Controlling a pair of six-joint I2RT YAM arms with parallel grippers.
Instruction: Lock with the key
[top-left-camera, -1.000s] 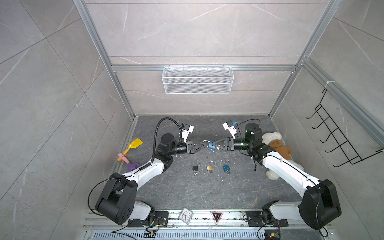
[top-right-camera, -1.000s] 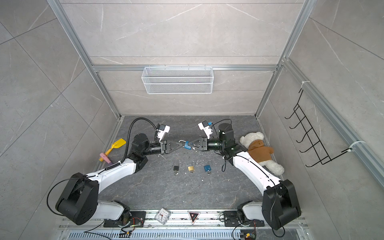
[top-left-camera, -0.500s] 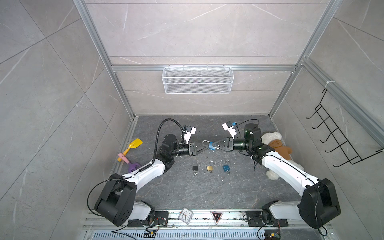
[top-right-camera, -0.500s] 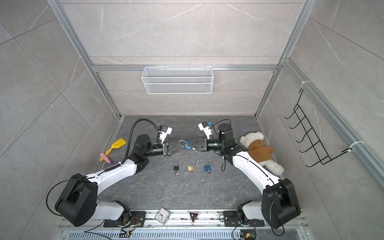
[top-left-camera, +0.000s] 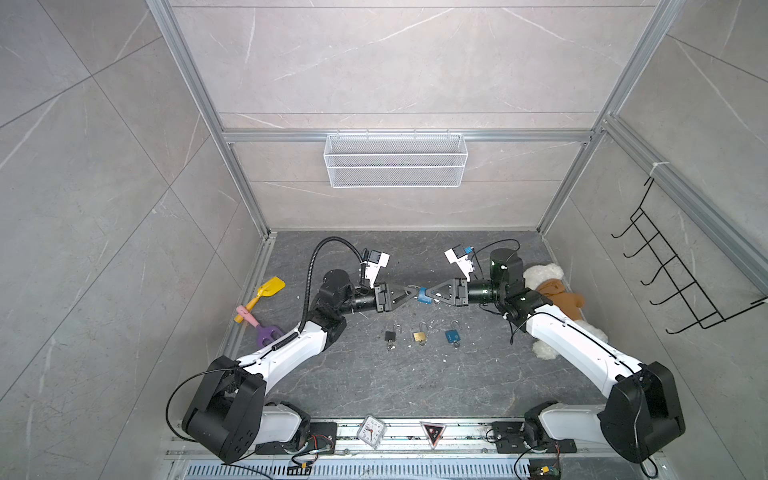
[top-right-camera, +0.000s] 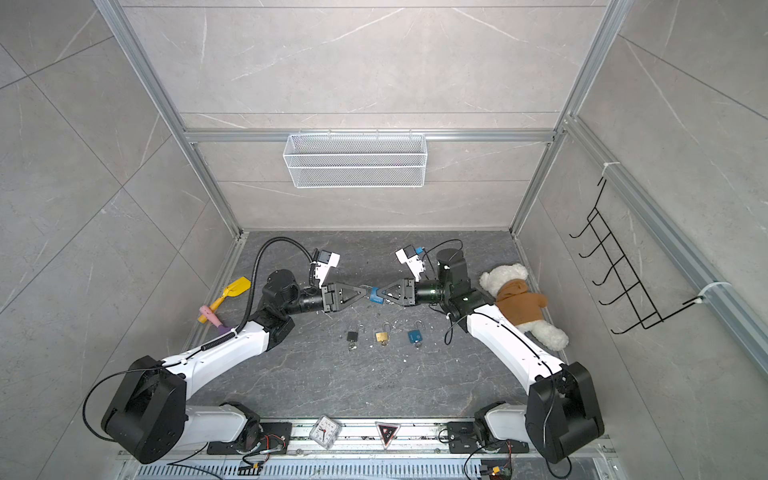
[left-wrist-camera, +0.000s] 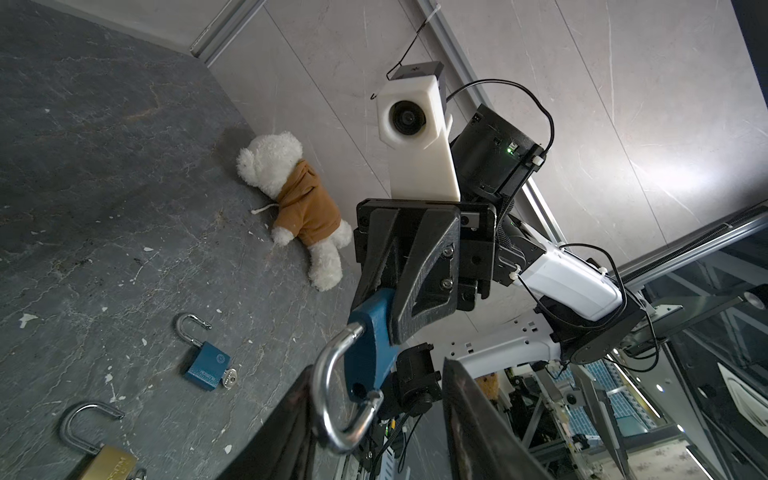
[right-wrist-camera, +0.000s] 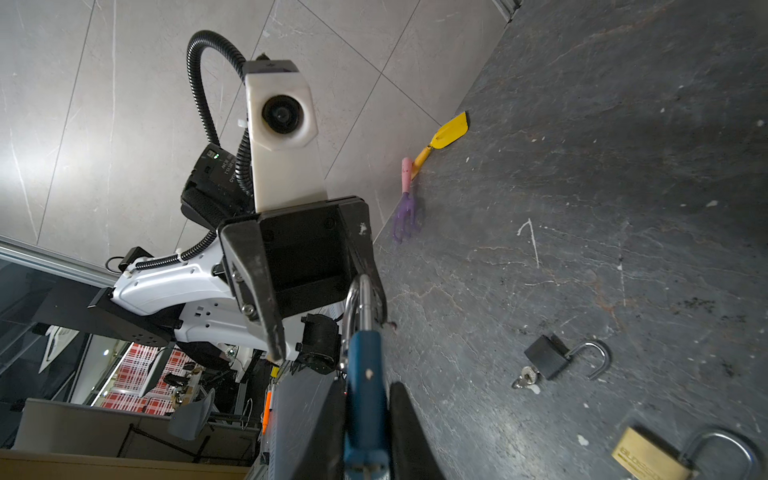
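A blue padlock (top-left-camera: 424, 295) (top-right-camera: 376, 296) hangs above the floor between the two arms. My right gripper (top-left-camera: 430, 293) (right-wrist-camera: 365, 428) is shut on its blue body (right-wrist-camera: 365, 395). The silver shackle (left-wrist-camera: 328, 399) points at my left gripper (top-left-camera: 411, 291) (left-wrist-camera: 378, 419), which is open. The shackle rests against one finger, with a wide gap to the other. The shackle's free end (left-wrist-camera: 374, 395) sits beside its hole, not seated. I cannot make out this padlock's key.
Three open padlocks with keys lie on the floor below: black (top-left-camera: 390, 336), brass (top-left-camera: 419, 336), blue (top-left-camera: 452, 335). A teddy bear (top-left-camera: 552, 291) lies right, a yellow shovel (top-left-camera: 266, 291) and a purple rake (top-left-camera: 266, 330) left. A wire basket (top-left-camera: 395, 162) hangs on the back wall.
My left gripper has moved right until its fingers reach the shackle, and its jaws have spread wider. The right gripper has kept its hold on the padlock and shifted it slightly.
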